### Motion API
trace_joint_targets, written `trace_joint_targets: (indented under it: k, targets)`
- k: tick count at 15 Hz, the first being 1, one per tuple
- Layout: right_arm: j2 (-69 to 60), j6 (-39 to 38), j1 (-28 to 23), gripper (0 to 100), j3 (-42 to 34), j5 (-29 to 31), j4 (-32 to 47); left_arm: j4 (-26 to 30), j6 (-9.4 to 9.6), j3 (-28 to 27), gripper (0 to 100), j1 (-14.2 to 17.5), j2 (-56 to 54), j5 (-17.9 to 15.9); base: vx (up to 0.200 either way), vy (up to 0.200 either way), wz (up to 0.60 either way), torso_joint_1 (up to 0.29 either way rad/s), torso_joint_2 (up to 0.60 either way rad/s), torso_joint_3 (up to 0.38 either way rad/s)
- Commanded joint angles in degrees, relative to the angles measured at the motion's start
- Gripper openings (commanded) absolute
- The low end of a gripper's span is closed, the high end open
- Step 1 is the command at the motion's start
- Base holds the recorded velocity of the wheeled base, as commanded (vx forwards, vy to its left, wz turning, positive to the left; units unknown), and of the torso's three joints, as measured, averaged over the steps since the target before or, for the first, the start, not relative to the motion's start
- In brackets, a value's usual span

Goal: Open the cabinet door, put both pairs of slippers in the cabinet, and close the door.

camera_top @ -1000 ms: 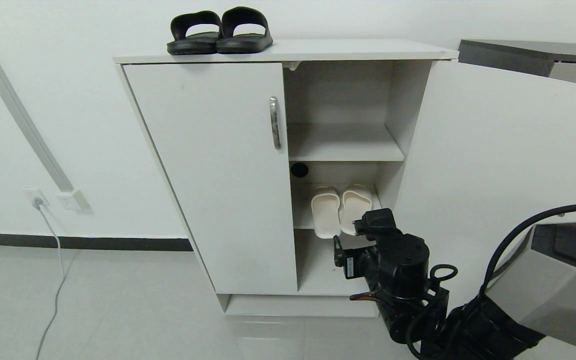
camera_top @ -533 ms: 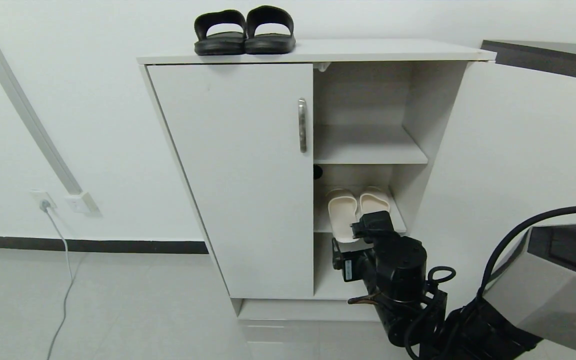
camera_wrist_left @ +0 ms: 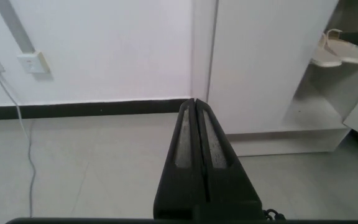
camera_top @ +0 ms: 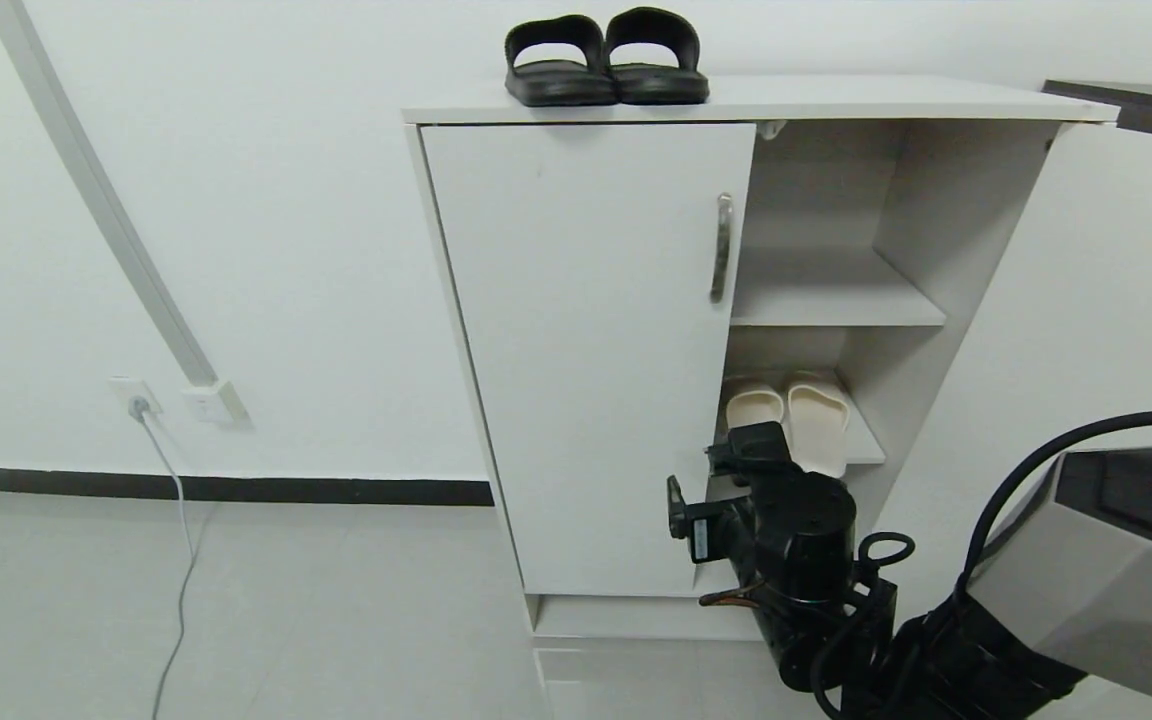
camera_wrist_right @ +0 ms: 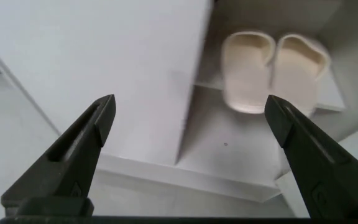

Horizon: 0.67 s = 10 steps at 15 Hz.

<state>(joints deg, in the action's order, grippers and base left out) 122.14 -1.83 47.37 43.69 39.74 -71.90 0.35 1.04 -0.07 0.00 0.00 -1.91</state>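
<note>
Standing wide open and empty, right gripper point(camera_wrist_right: 190, 106) sits low before the cabinet point(camera_top: 836, 98), facing its middle shelf. White slippers point(camera_wrist_right: 272, 68), 1 pair, lie side by side on that shelf beyond the fingertips, untouched. Right wrist view also gives the bottom shelf point(camera_wrist_right: 229, 146) beneath them. Left gripper point(camera_wrist_left: 194, 109): fingers pressed together, nothing between, low over the floor, pointing toward the cabinet's left edge. Head view adds black slippers point(camera_top: 606, 58), 1 pair, on the cabinet top; left door point(camera_top: 586, 350) closed, right door point(camera_top: 1086, 300) swung open.
</note>
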Motion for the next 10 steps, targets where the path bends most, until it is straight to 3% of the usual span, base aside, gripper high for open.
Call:
trace_joint_targets:
  k: [1,6,10]
  targets:
    - [0.12,-0.02,0.0,100,-0.1,-0.01,0.01,0.0,0.02,-0.01,0,0.0,0.09,-0.02,0.0,0.2,0.0,0.002,0.0,0.002]
    - [0.29,-0.02,-0.09,100,-0.27,-0.01,-0.17,0.0,0.02,-0.01,0,0.0,0.09,-0.02,0.0,0.2,0.0,0.003,0.0,0.004]
    - [0.12,-0.02,-0.09,100,-0.54,-0.01,-1.14,0.0,-0.16,-0.01,0,0.0,0.09,0.07,0.0,0.0,0.0,0.0,0.0,0.0]
